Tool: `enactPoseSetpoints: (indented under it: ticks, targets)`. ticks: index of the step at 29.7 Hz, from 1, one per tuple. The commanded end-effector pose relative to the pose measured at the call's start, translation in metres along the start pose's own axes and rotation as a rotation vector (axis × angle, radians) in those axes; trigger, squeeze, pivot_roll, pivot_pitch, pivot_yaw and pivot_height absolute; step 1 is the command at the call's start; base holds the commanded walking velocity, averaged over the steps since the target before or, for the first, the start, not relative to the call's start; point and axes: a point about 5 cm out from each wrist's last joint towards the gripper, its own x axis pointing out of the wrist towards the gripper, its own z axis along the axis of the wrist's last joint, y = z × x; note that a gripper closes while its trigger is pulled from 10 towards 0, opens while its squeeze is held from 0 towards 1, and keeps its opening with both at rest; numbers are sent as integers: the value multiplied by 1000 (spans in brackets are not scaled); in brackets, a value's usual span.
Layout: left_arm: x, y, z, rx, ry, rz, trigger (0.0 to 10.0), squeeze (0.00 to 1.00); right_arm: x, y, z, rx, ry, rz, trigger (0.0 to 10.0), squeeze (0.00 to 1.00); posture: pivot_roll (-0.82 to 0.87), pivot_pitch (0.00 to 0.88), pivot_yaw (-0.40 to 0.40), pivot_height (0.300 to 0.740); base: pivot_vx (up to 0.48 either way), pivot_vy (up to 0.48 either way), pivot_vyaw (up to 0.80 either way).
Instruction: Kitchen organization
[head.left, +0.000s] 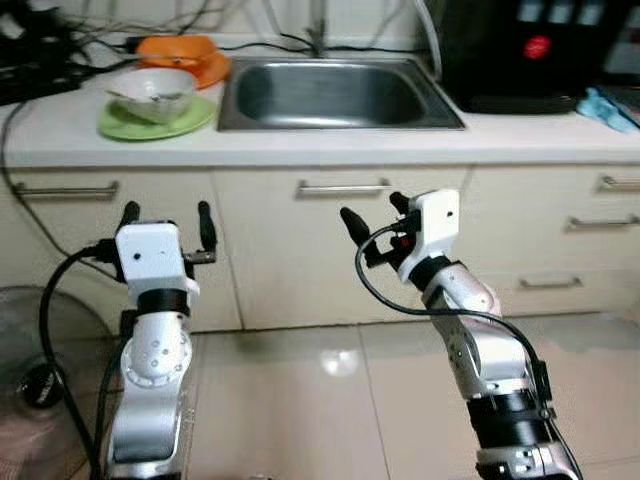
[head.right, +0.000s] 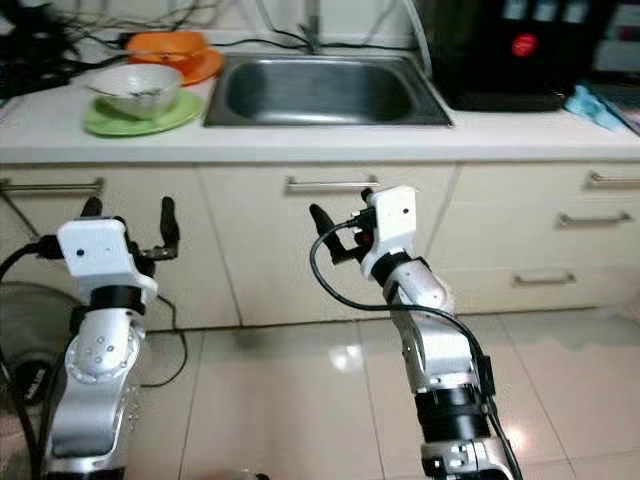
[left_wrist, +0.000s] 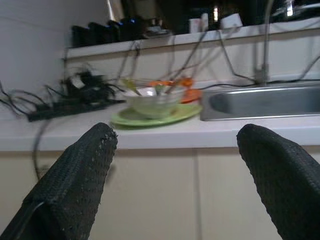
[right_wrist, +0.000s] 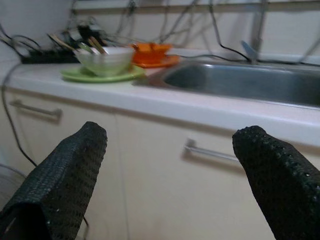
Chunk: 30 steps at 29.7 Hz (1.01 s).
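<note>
Running along the far wall, the worktop (head.left: 330, 140) carries everything, with cabinet drawers below it. Set into its middle is a steel sink (head.left: 338, 95) whose basin looks bare. At the right back edge stands a black appliance (head.left: 535, 50) with a red mark, and a blue cloth (head.left: 610, 108) lies just beside it near the right end. Toward the left end sits a green plate (head.left: 155, 120) bearing a white bowl (head.left: 155, 92); utensils stick out of the bowl, though what else is inside cannot be made out. Behind it, against the sink's left rim, an orange bowl (head.left: 180, 52) rests on an orange plate. Cables crowd the left back corner. Below the worktop's front edge, the left end effector (head.left: 167, 220) and right end effector (head.left: 372, 218) hover before the drawers, each with fingers spread wide and holding nothing.
</note>
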Motion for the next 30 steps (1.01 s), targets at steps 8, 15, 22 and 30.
enactPoseSetpoints:
  ticks: [8,15,22,30]
  targets:
    - [0,-12,0,-22,5,-40,10000,0,-3,-9,7,-24,-36,-28,10000,0,-41,0,7,740,0,0,0]
    - [-1,-13,-1,-50,11,-62,10000,0,-2,-7,8,-38,-47,-17,10000,0,-41,0,12,740,214,0,0]
    - [0,-16,1,-53,-1,-92,10000,0,-1,-7,12,-52,-75,-35,10000,0,-39,0,19,740,480,0,0]
    - [1,-17,-1,-57,7,-96,10000,0,-1,-6,12,-61,-82,-44,10000,0,-43,0,18,740,480,0,0]
